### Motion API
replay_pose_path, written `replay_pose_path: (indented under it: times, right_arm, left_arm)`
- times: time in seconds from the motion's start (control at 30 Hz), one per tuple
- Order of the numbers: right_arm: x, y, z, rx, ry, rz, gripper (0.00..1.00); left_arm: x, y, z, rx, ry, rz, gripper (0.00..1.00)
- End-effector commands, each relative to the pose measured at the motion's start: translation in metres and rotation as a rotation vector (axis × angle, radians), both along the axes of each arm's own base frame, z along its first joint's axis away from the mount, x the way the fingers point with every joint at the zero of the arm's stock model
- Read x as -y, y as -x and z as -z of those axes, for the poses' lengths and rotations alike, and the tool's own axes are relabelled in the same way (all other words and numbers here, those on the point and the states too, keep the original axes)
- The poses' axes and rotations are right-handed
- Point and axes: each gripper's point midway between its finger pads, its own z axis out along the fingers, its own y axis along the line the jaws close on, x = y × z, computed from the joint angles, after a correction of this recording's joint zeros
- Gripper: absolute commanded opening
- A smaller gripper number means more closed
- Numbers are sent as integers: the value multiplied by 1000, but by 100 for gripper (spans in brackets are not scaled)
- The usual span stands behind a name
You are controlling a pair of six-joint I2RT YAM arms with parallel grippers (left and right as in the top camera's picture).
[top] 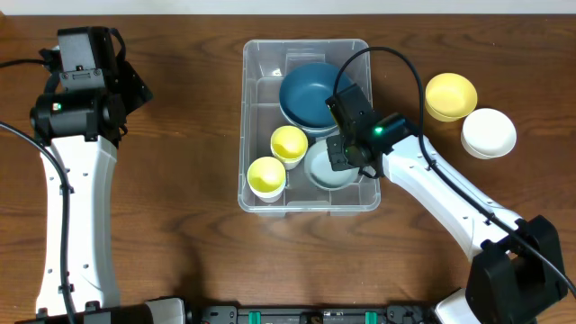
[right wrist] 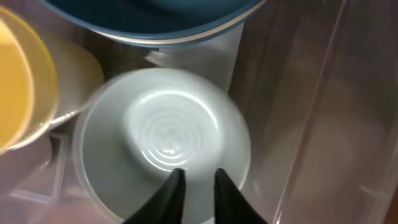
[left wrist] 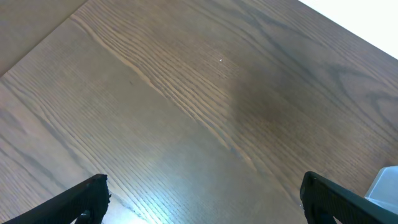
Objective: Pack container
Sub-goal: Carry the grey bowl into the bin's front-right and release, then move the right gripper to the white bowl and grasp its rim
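The container (top: 256, 193) is a large clear bin at the table's middle. In it lie a dark blue bowl (top: 310, 90), two yellow cups (top: 289, 142) (top: 266, 175) and a pale grey-white bowl (top: 324, 171). My right gripper (top: 346, 155) reaches into the bin's right side. In the right wrist view its fingers (right wrist: 198, 177) stand nearly together at the pale bowl's (right wrist: 161, 130) near rim and are not shut on it. The blue bowl (right wrist: 155, 18) and a yellow cup (right wrist: 25, 87) lie just beyond. My left gripper (left wrist: 205, 193) is open and empty over bare wood, far left.
A yellow bowl (top: 450, 95) and a white bowl (top: 489, 131) stand on the table to the right of the bin. A corner of the bin (left wrist: 385, 183) shows at the right edge of the left wrist view. A black cable (top: 396, 63) arches over the bin's right side.
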Motion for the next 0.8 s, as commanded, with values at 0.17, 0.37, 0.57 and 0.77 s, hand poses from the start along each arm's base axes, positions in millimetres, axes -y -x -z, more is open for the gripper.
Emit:
replay_pose_path:
  times: [0.17,0.37,0.57,0.77]
  right_arm:
    - [-6,-8,-19,50,-6,-18,33]
    - [4,-13,-78,137,-52,10,36]
    - [64,-9,-137,265,-25,187,38]
    - [156,-2,-162,321,15,473,60]
  left_arm:
    - [-5,1,-8,16,-15,-20,98]
    - [-5,1,-8,16,-15,-20,98]
    - [-5,1,-7,16,-15,-20,98]
    - [-5,1,-7,16,-15,-20,98]
